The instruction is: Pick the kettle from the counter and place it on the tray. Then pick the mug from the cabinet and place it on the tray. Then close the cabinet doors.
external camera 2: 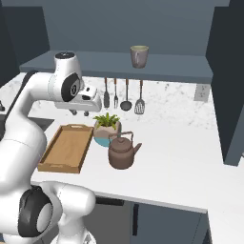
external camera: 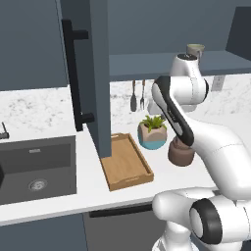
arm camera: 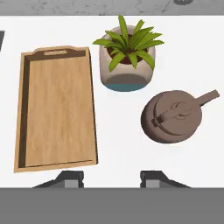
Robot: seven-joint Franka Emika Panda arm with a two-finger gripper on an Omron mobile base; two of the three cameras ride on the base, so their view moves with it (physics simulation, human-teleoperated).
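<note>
Dark-brown kettle (external camera: 180,153) stands on the white marble-look counter (external camera: 49,115) in the left base view, partly hidden behind the arm and just right of the teal-and-tan plant pot (external camera: 152,132). The wooden tray (external camera: 126,164) lies left of the pot, bare, its far end hidden by an open cabinet door (external camera: 98,73). The mug (external camera: 195,50) sits on the cabinet shelf (external camera: 147,63) above. A dark sink (external camera: 37,169) is set into the counter at left.

Right base view: the kettle (external camera 2: 122,151) stands upright on the counter (external camera 2: 190,157), touching or just in front of the plant pot (external camera 2: 106,128), spout toward the right. The tray (external camera 2: 66,147) lies apart to its left. The mug (external camera 2: 139,56) stands on the shelf (external camera 2: 119,66). Utensils (external camera 2: 126,95) hang on the wall. The gripper (external camera 2: 78,112) hangs above the counter between the tray and the kettle, holding nothing.

Hand view: the gripper (arm camera: 111,179) looks down on bare counter, fingertips (arm camera: 70,179) spread apart with nothing between them. The tray (arm camera: 57,109) lies at left, the kettle (arm camera: 173,116) at right, the plant pot (arm camera: 127,65) above the kettle.
</note>
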